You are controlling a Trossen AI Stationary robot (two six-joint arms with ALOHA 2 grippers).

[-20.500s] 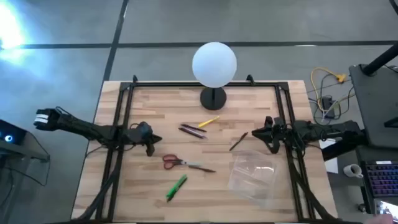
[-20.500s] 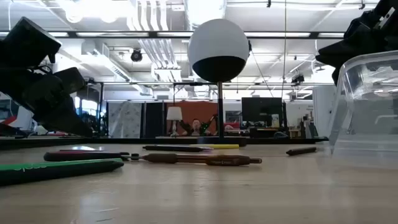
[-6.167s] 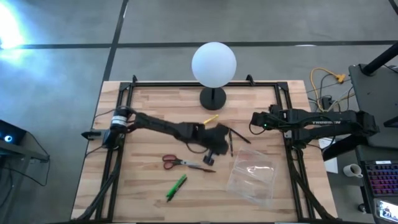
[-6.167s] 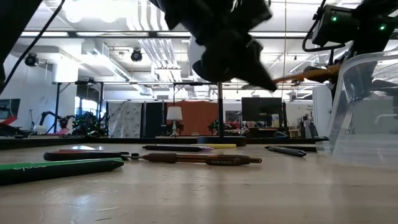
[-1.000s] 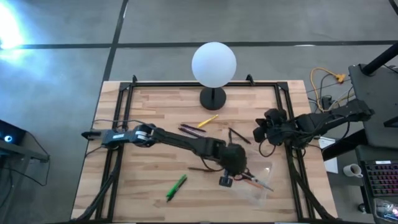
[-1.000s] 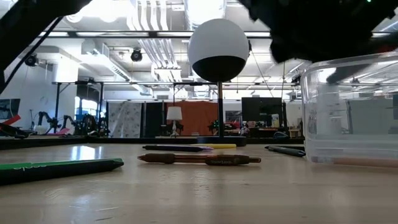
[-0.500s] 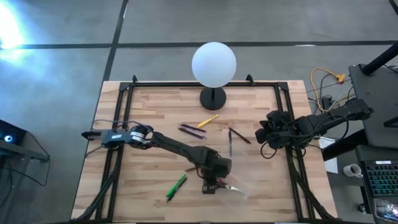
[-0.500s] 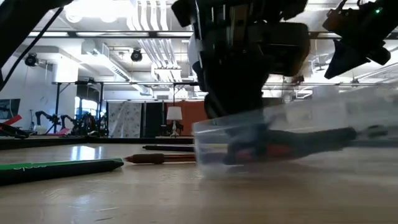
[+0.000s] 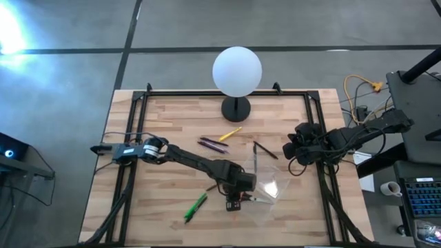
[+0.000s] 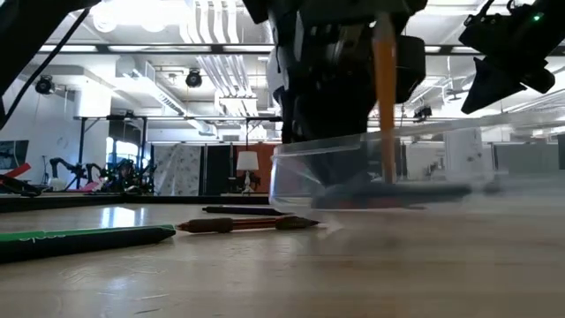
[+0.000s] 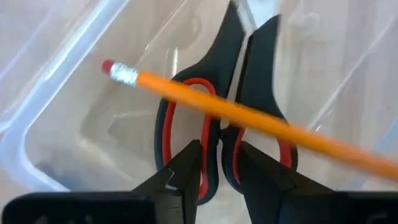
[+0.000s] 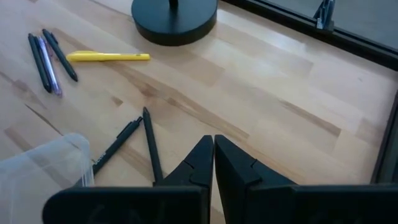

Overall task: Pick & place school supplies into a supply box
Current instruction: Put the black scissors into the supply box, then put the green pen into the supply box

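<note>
Left gripper [image 11: 214,163] hung over the supply box [image 9: 270,191], jaws slightly apart above red-handled scissors [image 11: 231,93] and pencil [image 11: 249,118] inside. Right gripper [image 12: 213,160] waited at worktop [image 9: 172,138] edge, jaws together.

The light butcher-block wooden table [image 9: 172,124] with its black metal frame [image 9: 138,103] stood on a grey concrete floor [image 9: 69,69] crossed by dark seam lines. A white globe lamp on a round black base [image 9: 237,72] sat at the table's far edge (its lower half black). Beyond stretched an open workshop with white ceiling ducts [image 10: 216,62], bright overhead lights [image 10: 132,11] and an orange partition wall [image 10: 260,163].
</note>
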